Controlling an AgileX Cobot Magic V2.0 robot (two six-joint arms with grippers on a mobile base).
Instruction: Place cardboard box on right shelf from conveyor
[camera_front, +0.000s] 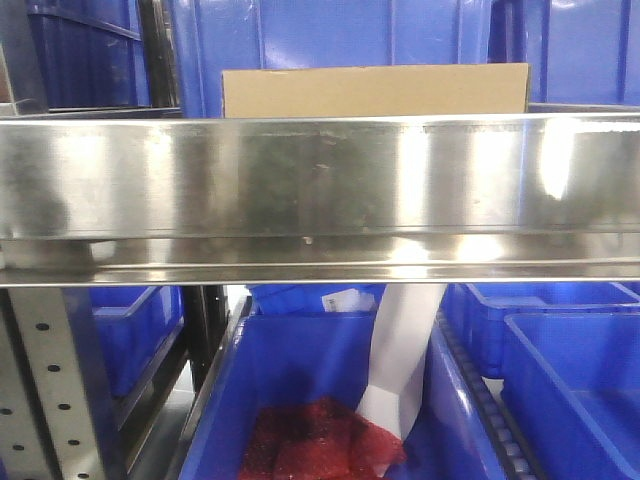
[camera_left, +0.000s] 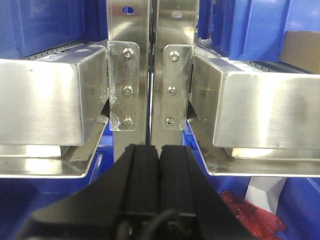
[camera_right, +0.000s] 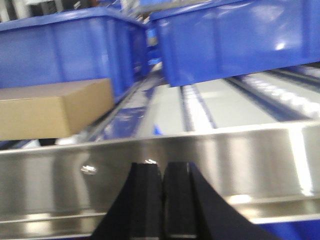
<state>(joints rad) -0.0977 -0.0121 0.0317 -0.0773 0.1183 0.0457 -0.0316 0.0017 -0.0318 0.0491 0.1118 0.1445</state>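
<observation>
Right wrist view: cardboard box (camera_right: 52, 107) lies up-left of the right claw (camera_right: 162, 172), jaws together.

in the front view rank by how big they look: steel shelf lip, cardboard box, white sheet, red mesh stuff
1. steel shelf lip, spanning the frame.
2. cardboard box, though its lower part is hidden.
3. white sheet and red mesh: look alike, so unranked.

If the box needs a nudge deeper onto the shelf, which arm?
Right. The right gripper, jaws shut, faces the shelf lip with the cardboard box just beyond. The left gripper faces the uprights.
</observation>
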